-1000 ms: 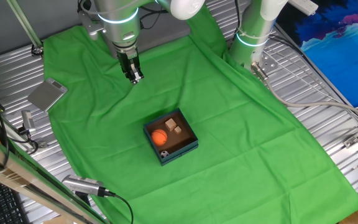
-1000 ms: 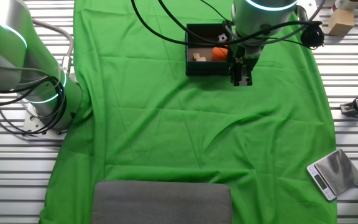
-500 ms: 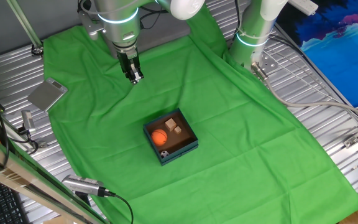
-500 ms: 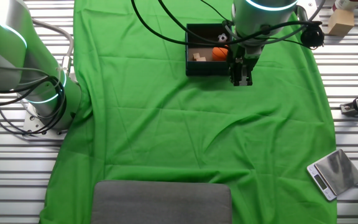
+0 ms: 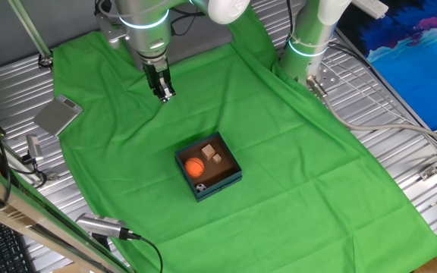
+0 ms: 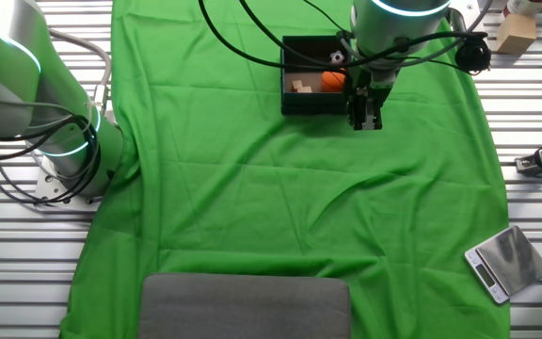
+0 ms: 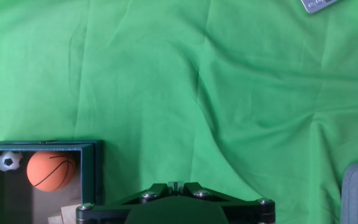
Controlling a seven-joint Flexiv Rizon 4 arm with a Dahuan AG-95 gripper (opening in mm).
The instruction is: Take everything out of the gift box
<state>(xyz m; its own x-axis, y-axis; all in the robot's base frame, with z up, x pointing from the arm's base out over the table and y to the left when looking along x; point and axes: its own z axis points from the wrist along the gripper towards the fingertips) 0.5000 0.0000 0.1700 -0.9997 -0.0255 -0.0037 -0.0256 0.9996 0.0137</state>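
Observation:
The gift box [image 5: 230, 177] sits mid-cloth, teal outside and brown inside. It holds an orange ball [image 5: 194, 167], two tan cubes [image 5: 212, 155] and a tiny soccer ball [image 5: 201, 186]. My gripper [image 5: 164, 94] hangs above bare cloth well back and left of the box, fingers together with nothing between them. From the other side the gripper [image 6: 365, 121] stands just off the gift box [image 6: 312, 104], by the corner nearest the orange ball [image 6: 333, 81]. In the hand view the gripper [image 7: 176, 185] is shut, and the gift box [image 7: 97, 174] lies lower left with the orange ball [image 7: 51, 170] and soccer ball [image 7: 7, 161].
A flat grey plate [image 5: 58, 115] lies at the cloth's left edge. A second arm's base [image 5: 308, 47] stands at the back right. A grey pad [image 6: 245, 306] lies on the cloth on the far side of the gripper from the box. Metal slats surround the green cloth [image 5: 294, 167].

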